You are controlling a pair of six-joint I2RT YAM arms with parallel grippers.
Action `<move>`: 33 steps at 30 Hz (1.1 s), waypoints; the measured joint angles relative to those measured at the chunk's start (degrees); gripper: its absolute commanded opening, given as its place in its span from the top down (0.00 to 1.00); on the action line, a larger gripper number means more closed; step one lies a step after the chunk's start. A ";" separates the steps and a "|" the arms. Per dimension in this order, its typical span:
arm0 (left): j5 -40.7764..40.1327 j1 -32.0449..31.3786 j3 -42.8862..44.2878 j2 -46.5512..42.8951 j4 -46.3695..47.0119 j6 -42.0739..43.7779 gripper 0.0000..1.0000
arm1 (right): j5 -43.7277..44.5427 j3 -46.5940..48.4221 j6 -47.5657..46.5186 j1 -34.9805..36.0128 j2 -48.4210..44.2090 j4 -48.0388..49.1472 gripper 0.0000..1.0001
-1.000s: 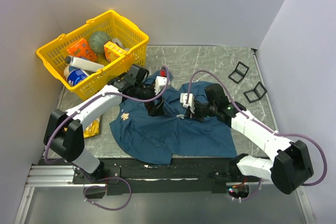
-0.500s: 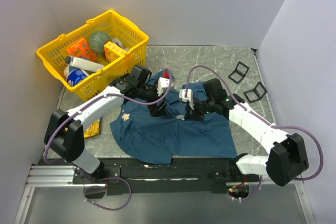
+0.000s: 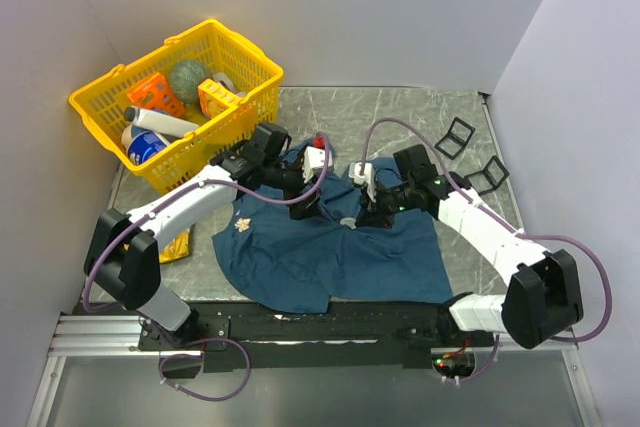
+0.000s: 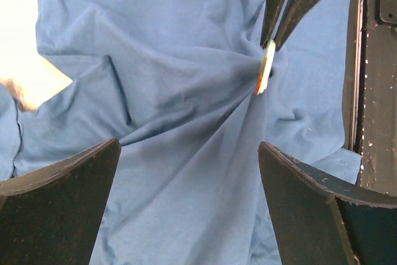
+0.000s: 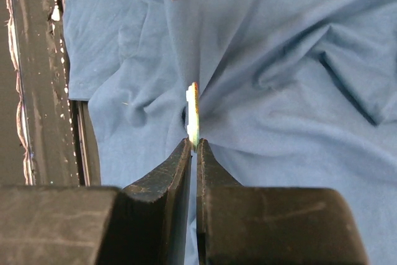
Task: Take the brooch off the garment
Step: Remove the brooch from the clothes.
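The right gripper (image 5: 193,146) pinches the brooch (image 5: 193,111) (seen edge-on), the garment (image 5: 279,60) puckered around it. The left gripper (image 4: 188,153) hangs spread wide above the garment, holding nothing.

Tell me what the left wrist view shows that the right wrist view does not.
Only the left wrist view: the left gripper open, hanging over the garment, and a bright patch beside the cloth. Only the right wrist view: the right gripper from behind, its jaws shut. Both: the brooch edge-on, pinched by the right gripper, cloth folds running to it, a black rail.
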 measured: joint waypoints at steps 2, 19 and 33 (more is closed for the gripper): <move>0.50 0.00 0.00 0.00 0.46 0.11 0.01 | -0.15 -0.37 0.15 -0.81 -0.92 -0.11 1.00; 6.73 -3.34 0.50 3.08 3.78 -0.72 0.04 | -4.57 -3.45 1.53 -7.21 -5.88 1.16 1.00; 9.75 -4.22 5.84 10.36 8.48 -7.28 0.12 | -7.06 -4.24 1.66 -7.21 -3.93 2.21 1.00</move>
